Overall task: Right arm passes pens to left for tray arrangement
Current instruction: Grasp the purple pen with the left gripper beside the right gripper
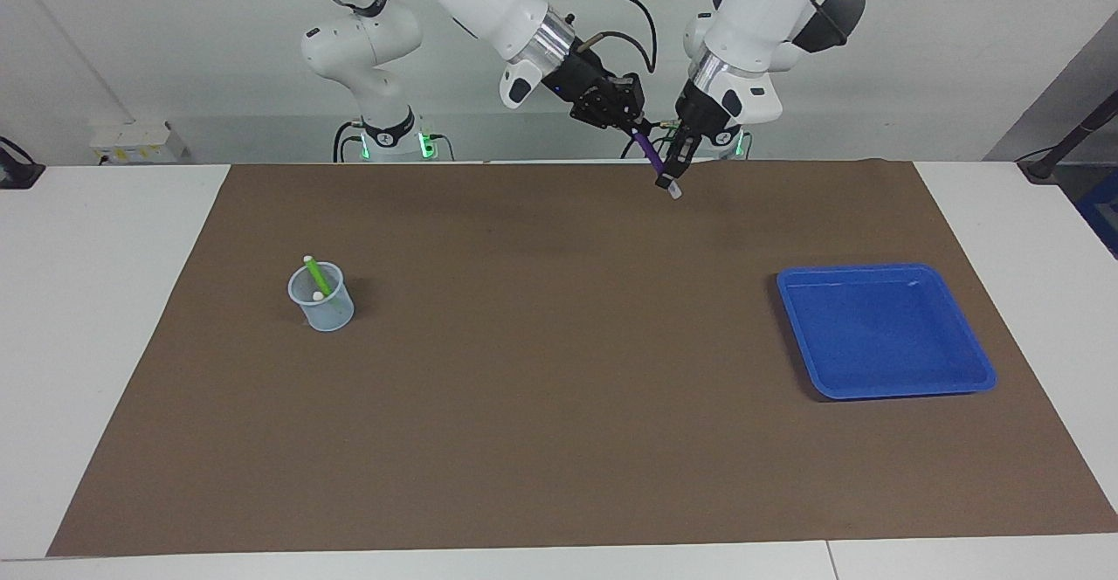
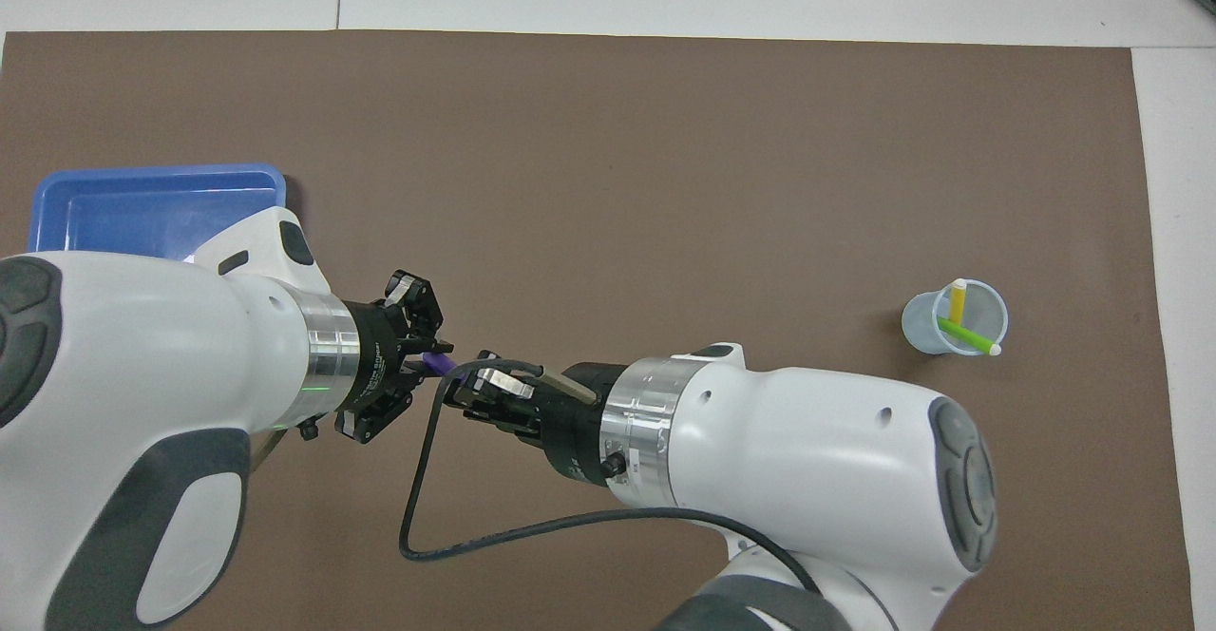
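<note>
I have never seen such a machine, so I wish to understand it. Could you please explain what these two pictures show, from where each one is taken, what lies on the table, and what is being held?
These are two white robot arms at a table. One picture faces them from across the table; the other looks down from above their own end.

The right gripper and the left gripper meet in the air over the brown mat, near the robots' edge. Both are shut on the purple pen: one is handing it to the other.

On the mat stands a small clear cup holding a yellow pen and a green pen, toward the right arm's end. A blue tray with nothing visible in it lies toward the left arm's end.
</note>
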`<action>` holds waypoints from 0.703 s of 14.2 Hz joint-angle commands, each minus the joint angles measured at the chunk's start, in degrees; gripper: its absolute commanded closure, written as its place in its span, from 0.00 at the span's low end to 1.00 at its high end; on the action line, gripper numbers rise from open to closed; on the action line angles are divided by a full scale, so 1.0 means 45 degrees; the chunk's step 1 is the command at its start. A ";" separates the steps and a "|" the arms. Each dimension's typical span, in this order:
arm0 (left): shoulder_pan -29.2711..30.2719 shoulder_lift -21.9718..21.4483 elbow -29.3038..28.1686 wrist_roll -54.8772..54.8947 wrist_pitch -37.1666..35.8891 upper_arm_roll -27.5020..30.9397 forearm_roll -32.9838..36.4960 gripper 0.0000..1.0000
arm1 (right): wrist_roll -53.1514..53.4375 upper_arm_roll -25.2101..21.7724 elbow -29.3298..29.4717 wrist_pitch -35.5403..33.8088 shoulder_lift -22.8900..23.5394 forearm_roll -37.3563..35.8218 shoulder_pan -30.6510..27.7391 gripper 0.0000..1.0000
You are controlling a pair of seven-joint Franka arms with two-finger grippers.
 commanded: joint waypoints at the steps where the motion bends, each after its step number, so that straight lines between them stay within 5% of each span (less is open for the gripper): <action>1: -0.0084 -0.0108 0.0009 -0.0123 -0.0034 0.0052 -0.0127 0.90 | 0.0005 0.0163 -0.0059 -0.0295 -0.0129 0.0253 -0.0234 0.61; 2: -0.0084 -0.0108 0.0009 -0.0104 -0.0034 0.0052 -0.0127 0.90 | 0.0005 0.0163 -0.0059 -0.0295 -0.0129 0.0233 -0.0215 0.01; 7: -0.0084 -0.0108 0.0009 -0.0084 -0.0053 0.0052 -0.0127 0.94 | -0.0150 0.0085 -0.0040 -0.0897 -0.0129 -0.0252 -0.0369 0.00; 10: -0.0065 -0.0127 0.0009 -0.0006 -0.0053 0.0052 -0.0107 0.94 | -0.0190 0.0085 0.0117 -0.1854 -0.0129 -0.2589 -0.0703 0.00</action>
